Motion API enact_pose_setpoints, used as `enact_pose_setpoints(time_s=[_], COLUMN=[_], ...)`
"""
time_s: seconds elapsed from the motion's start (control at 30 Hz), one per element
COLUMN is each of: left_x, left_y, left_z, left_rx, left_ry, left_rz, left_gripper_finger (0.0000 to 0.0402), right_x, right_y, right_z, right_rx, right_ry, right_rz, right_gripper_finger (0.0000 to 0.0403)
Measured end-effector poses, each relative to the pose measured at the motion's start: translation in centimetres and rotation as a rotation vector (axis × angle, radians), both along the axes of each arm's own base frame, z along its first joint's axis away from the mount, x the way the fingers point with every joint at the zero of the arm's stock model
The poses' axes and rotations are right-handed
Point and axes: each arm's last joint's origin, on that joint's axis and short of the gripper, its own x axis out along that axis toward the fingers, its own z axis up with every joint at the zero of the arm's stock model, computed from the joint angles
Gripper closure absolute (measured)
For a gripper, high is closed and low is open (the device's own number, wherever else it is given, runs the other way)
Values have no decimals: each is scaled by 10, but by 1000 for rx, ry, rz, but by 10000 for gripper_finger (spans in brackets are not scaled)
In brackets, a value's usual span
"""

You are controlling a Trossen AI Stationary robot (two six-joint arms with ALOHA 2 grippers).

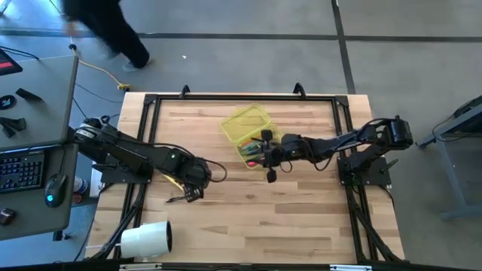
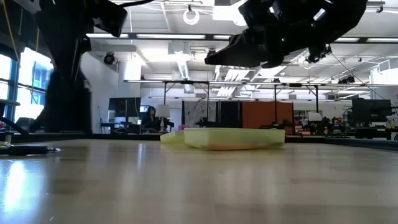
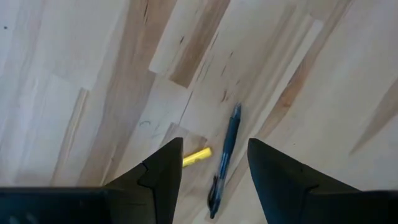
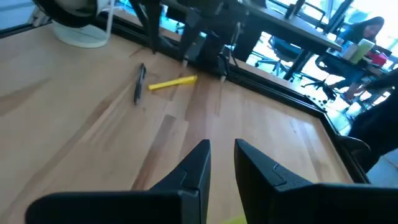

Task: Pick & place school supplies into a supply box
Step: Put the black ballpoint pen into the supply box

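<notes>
The yellow-green supply box [image 1: 242,123] lies open at the table's far middle, and its nearer half [image 1: 251,153] holds several pens and markers. In the low view the box [image 2: 233,138] rests flat. A dark pen [image 3: 225,152] and a yellow marker [image 3: 196,155] lie flat on the wood at near left. My left gripper [image 3: 214,146] hovers open above them, its fingers either side of the pen [image 1: 178,198]. My right gripper [image 1: 269,172] hangs above the near part of the box, its fingers [image 4: 222,149] a narrow gap apart and holding nothing.
A big white roll [image 1: 145,239] lies at the near-left corner. A black frame [image 1: 241,98] borders the table. The right wrist view shows the pen [image 4: 139,84], the yellow marker [image 4: 173,82] and the left arm [image 4: 205,43] beyond. A desk with a keyboard [image 1: 21,172] stands to the left.
</notes>
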Motion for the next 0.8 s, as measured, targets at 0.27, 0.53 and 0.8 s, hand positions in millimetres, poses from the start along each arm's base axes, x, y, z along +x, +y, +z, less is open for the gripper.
enact_pose_setpoints(time_s=[0.27,0.53,0.8], left_x=[7,-2,-5], left_y=[-10,-28,-31], left_z=[-7,-8,-12], left_rx=[-69,-117,-18], left_ry=[8,48,18], left_rz=[-38,-134,-138], left_gripper_finger=[188,188,188], right_x=[0,0,0], right_y=[9,11,11], right_z=[0,0,-2], right_rx=[10,9,15], right_ry=[0,-2,17], right_rz=[27,32,30], right_gripper_finger=[347,347,348])
